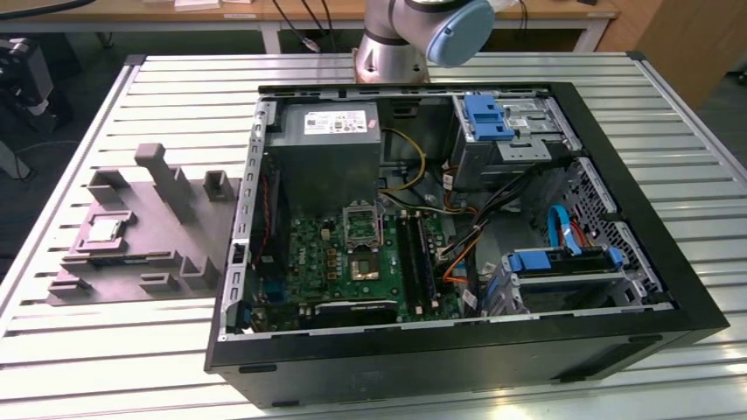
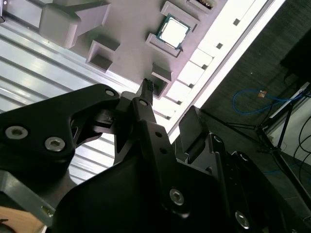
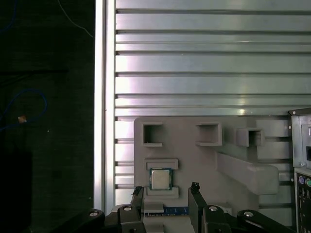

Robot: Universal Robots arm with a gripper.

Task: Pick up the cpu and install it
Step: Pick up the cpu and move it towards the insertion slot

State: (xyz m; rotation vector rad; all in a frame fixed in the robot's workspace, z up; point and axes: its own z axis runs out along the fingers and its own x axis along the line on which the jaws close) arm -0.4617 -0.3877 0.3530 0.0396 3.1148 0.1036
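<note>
Slatted table (image 3: pixel 194 63), cpu (image 3: pixel 160 178) in grey tray (image 3: pixel 194 160), gripper (image 3: pixel 166 189) splayed nearby

slatted metal table (image 1: pixel 117 350), grey tray (image 1: pixel 129 262), computer case (image 1: pixel 467 363)

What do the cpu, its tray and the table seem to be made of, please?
The cpu: pale, satin metal top, faintly reflective. The tray: matte grey, probably moulded plastic, with soft-edged blocks. The table: ribbed, shiny metal, likely aluminium.

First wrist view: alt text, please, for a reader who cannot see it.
The cpu lies in a recess of the grey moulded tray, not gripped, with the gripper poised near it, fingers apart. The tray rests on a slatted metal table.
</note>
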